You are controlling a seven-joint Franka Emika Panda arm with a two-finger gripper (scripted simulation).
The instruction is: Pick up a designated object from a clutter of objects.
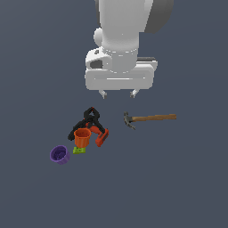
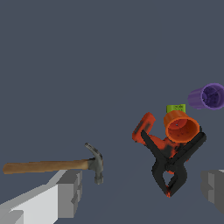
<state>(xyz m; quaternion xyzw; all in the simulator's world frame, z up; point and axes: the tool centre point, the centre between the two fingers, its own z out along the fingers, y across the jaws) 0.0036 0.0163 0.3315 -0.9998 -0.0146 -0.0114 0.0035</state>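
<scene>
Hovering above the dark grey floor (image 1: pixel 187 187), white Franka arm with its pale two-finger gripper (image 1: pixel 118 94), fingers (image 1: pixel 103 94) spread wide apart, nothing between them and nothing touched. Lying flat just beyond the fingertips in the exterior view, claw hammer with a long slim brown wooden handle and small dark metal head (image 1: pixel 149 118); head toward the clutter, handle reaching to the exterior view's right. Seen again from the wrist (image 2: pixel 52 166), with the dark head (image 2: pixel 97 164) close beside one grey finger pad (image 2: pixel 70 192) and the other pad (image 2: pixel 213 189) well apart on the far side of the picture.

Sitting apart from the hammer, toward the exterior view's left, a tight cluster: black clamp-like tool with crossed handles (image 1: pixel 90 118), red-orange tool (image 1: pixel 102 137) tucked against it, and an orange plastic cup (image 1: pixel 82 137) resting over both. Touching the cup's base, tiny green block (image 1: pixel 79 150). Standing upright just beside that group, further to the exterior view's left, purple cup (image 1: pixel 59 154), not touching the others.

Same cluster clear in the wrist view: black clamp (image 2: pixel 173 164), orange cup (image 2: pixel 181 126), red-orange tool (image 2: pixel 144 128), green block (image 2: pixel 176 108), purple cup (image 2: pixel 208 96).
</scene>
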